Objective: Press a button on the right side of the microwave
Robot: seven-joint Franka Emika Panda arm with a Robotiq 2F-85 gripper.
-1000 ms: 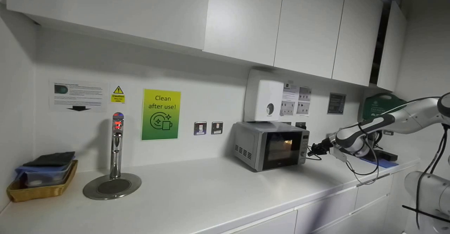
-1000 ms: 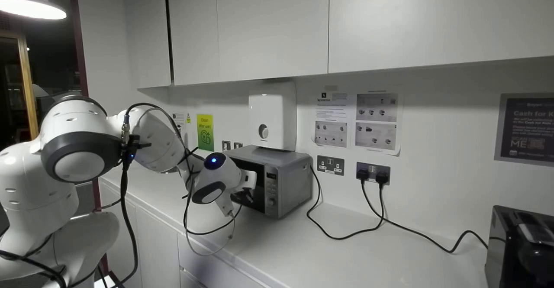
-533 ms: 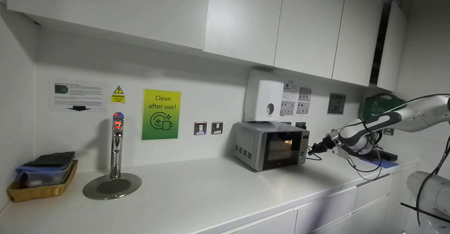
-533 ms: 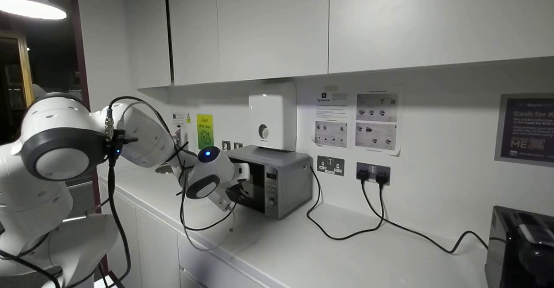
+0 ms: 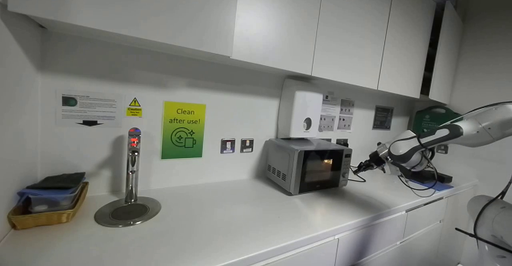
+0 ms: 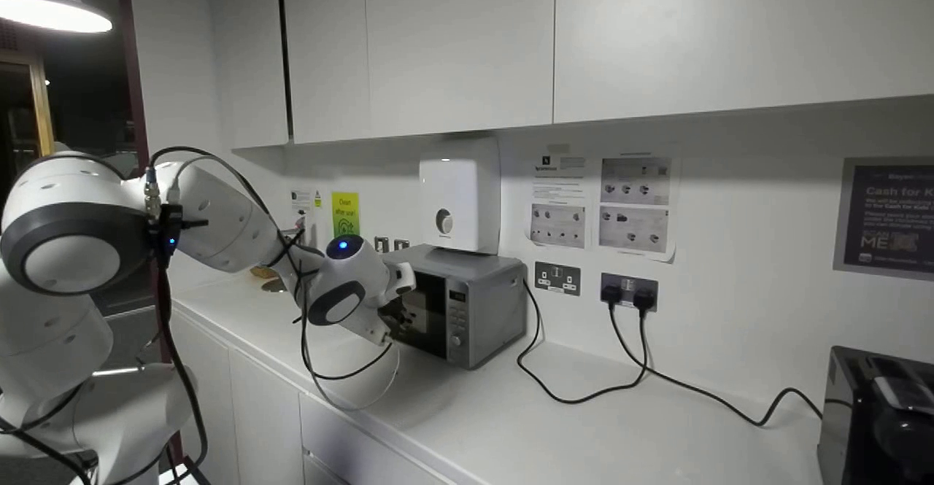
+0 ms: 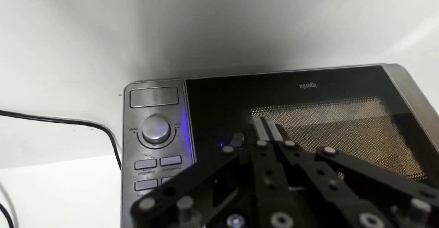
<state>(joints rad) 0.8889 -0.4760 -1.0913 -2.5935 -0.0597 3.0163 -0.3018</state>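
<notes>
The long white kitchen counter (image 5: 224, 218) has the white-and-grey jointed robot arm (image 6: 219, 226) leaning over it from the near side. The silver-grey boxy microwave (image 5: 309, 166) with a dark glass door (image 5: 320, 172) sits toward the far edge, lit warm inside. Its brushed-metal control panel (image 7: 129, 152) is on the right as you face it; wrist view's upside down, so it lands on the left there. The black two-finger gripper (image 7: 264, 128) has its tips together, nothing I can see between them, and they line up with the door, not the panel.

My read: either it's aiming or it's backing off after a poke, can't tell which. If it's aiming, next up is a shift right, then a straight push on one of the small pale rectangular buttons (image 7: 145, 164), dodging the round silver knob (image 7: 156, 129).

Versus a second ago: the arm's pulled back a bit toward the near side and rides slightly higher in both exterior views. Microwave hasn't budged, same glow. The gripper's tips end up a little further off the front. No clue whether any button went in.
</notes>
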